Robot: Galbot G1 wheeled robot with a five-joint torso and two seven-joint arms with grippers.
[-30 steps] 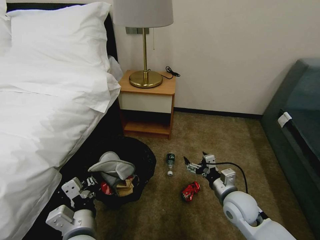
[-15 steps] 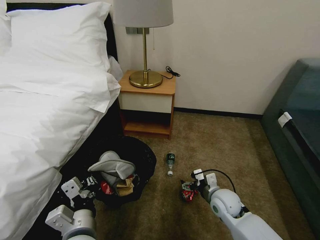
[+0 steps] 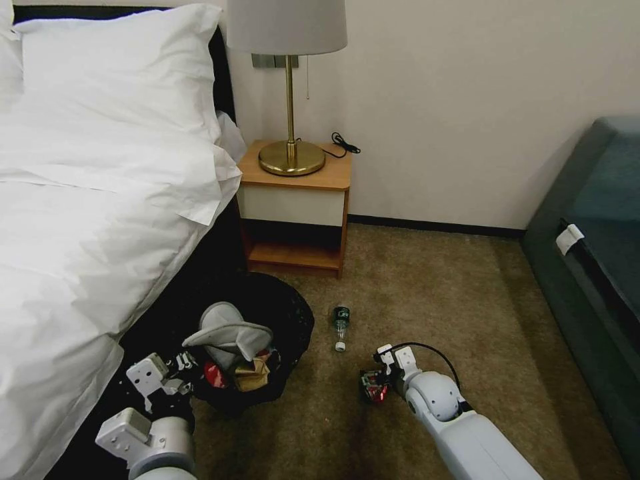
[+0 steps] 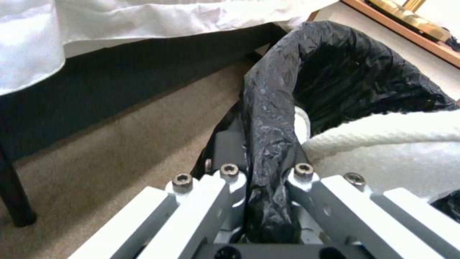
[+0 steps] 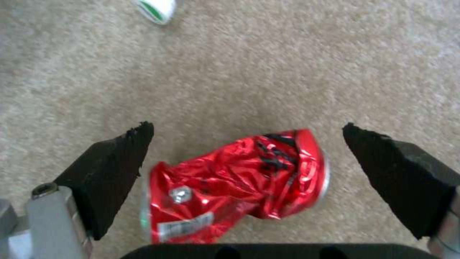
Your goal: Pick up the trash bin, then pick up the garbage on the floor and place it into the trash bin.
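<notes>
Down on the carpet (image 3: 413, 293), the right gripper (image 5: 247, 151) has its two black fingers (image 5: 113, 169) spread wide with the crushed red can (image 5: 239, 187) lying between them, nothing gripped yet. From the wrist view the can's long axis runs roughly across the gap, from one finger toward the other, a little skewed, so closing would squeeze it end to end rather than across its waist (a dented can may slip that way, I'd guess). It sits slightly closer to one finger than the other, and neither clearly touches it.

Over by the bed (image 3: 80, 200), the left gripper (image 4: 268, 172) is clamped on the bag-covered rim of the trash bin (image 3: 293, 313), black liner pinched tight between its fingers. The bin stays near the can, on the left-arm side, though the right arm is plainly the one on the job.

Inside the bin I can see a white slipper (image 3: 230, 333) on top, with a brown paper bag (image 3: 250, 378) and something red beside it. A small green bottle (image 3: 341, 320) is on the floor between bin and can, in front of the nightstand (image 3: 293, 200) shelf.
</notes>
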